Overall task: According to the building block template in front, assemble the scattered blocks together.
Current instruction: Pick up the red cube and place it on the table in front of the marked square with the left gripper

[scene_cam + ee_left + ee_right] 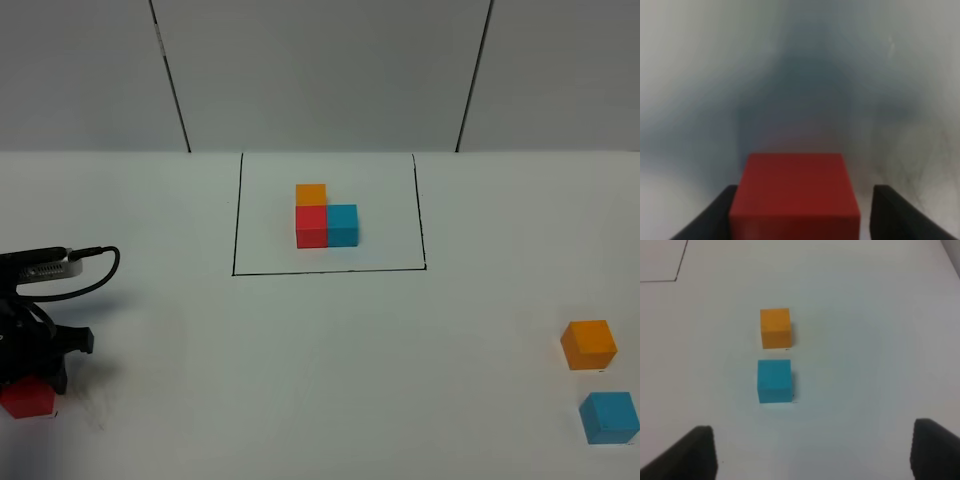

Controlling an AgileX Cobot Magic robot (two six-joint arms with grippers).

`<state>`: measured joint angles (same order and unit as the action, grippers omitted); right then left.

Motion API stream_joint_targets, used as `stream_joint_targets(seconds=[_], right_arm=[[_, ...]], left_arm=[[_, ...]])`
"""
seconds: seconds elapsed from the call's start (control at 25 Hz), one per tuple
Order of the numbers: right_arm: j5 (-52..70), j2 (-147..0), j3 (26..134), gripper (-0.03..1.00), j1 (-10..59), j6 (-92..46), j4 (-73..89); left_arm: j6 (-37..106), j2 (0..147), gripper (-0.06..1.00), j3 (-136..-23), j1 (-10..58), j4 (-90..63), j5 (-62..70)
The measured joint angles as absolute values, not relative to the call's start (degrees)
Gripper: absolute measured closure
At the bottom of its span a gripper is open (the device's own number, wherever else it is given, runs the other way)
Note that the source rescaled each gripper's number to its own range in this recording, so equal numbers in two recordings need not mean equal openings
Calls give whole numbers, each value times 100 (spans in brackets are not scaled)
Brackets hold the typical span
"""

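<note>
The building block template, red, blue and orange cubes joined in an L, sits inside a thin black drawn rectangle at the back centre. The scattered red cube lies at the front left. My left gripper is lowered around it. In the left wrist view the red cube sits between the dark fingers; one finger touches it and a gap shows at the other. The scattered orange cube and blue cube lie at the front right. My right gripper hangs open above and short of the orange cube and blue cube.
A black cable loops off the left arm. A grey panelled wall closes off the table's far edge. White tabletop stretches between the red cube and the two cubes on the right.
</note>
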<state>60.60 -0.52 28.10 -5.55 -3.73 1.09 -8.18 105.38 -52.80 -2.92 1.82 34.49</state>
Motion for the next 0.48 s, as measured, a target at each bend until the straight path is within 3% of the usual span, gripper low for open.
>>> stream_joint_targets(seconds=[0.08,0.32,0.48], right_arm=[[6060,-52,2810,30,-555,-373,109],[6060,-52,2810,30,-555,-373,109],[6060,-52,2810,30,-555,-373,109]], left_arm=[[-813,10538,94,-5280,-292,182,3449],[-73,10527,94,-5485,-274,150,3776],[1333,10373,94,-6203,125,90,4303]])
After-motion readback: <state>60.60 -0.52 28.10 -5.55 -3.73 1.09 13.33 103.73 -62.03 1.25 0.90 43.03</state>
